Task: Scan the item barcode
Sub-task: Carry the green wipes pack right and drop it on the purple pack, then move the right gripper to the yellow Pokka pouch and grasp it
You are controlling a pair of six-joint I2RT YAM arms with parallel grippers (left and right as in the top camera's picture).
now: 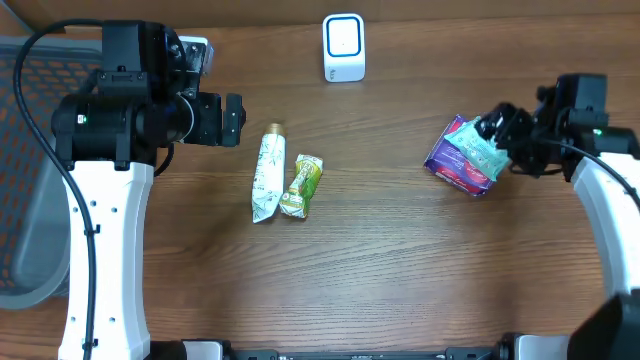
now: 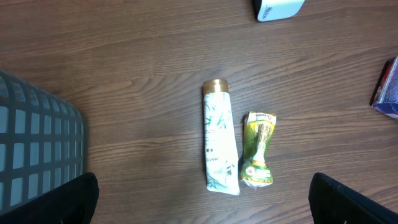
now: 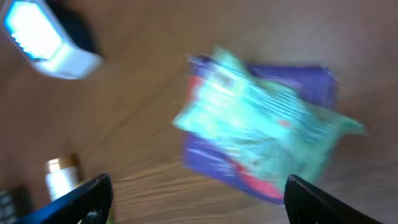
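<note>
Purple packet point(image 1: 460, 158) seems to be under the spread right gripper point(image 3: 198, 186).

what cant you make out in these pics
packet: right wrist view is motion-blurred; print and any barcode unreadable.
scanner: left wrist view, cut off by the top edge.
basket: overhead, cut by the left edge, partly behind the left arm.
tube: overhead, lettering too small to read.

Left gripper point(image 1: 233, 119): points right, jaws wide apart. Right gripper point(image 1: 498, 132): points left, jaws spread wide.
</note>
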